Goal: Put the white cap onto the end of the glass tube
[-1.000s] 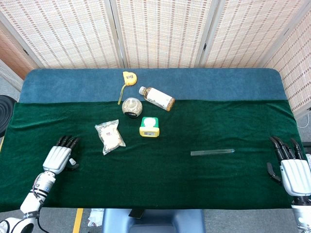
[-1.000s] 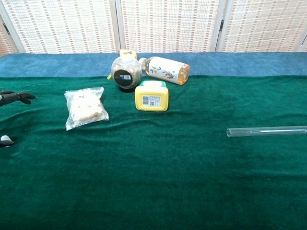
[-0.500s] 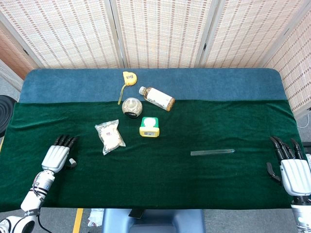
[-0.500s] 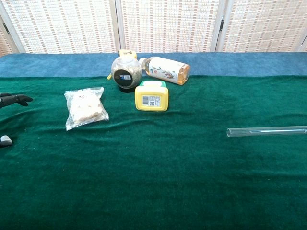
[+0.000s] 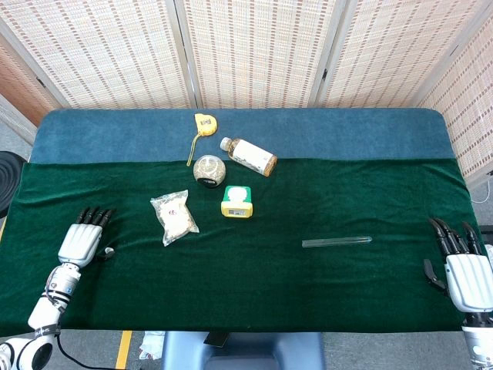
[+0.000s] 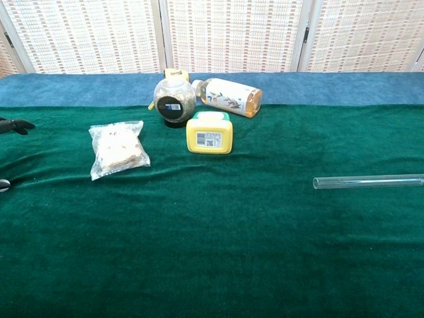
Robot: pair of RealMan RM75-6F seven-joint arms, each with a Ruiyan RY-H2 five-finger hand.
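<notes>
The glass tube (image 5: pixel 337 242) lies flat on the green cloth (image 5: pixel 308 200), well right of the yellow box (image 5: pixel 237 201), with the left hand (image 5: pixel 82 241) and right hand (image 5: pixel 462 270) at the cloth's opposite ends.

Glass tube (image 6: pixel 368 181) cut off at chest view's right edge; white cap visible (likely at left hand's thumb).

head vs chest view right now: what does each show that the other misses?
Head view only: the right hand at the table's right edge, most of the left hand, and the glass tube's full length.
Chest view only: the printed labels on the round jar and the yellow-lidded container, seen side-on; of the left hand, just dark fingertips at the frame edge.
Both: tube, jar, container, the lying bottle and the clear snack bag.
</notes>
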